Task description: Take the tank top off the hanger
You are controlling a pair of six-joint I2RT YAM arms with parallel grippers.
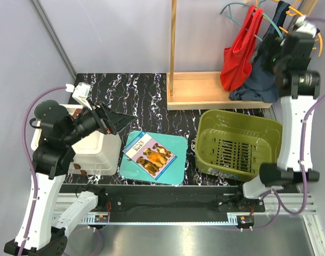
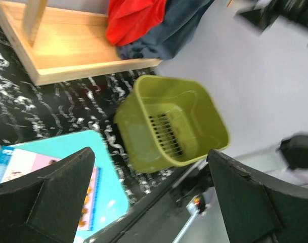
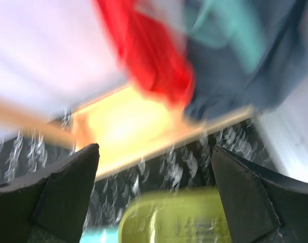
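Tabletop [image 1: 146, 96] is black with white veining, enclosed by pale walls [image 1: 109, 32].

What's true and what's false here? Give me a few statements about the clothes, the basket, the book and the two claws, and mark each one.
1. The red tank top hangs beside a navy garment. True.
2. The red tank top lies in the green basket. False: it hangs up above the table, next to the navy garment, not in the basket.
3. The left claw is open and holds nothing. True.
4. The right claw is shut on the navy garment. False: its fingers stand wide apart with nothing between them, short of the clothes.
5. A book lies on a teal mat. True.
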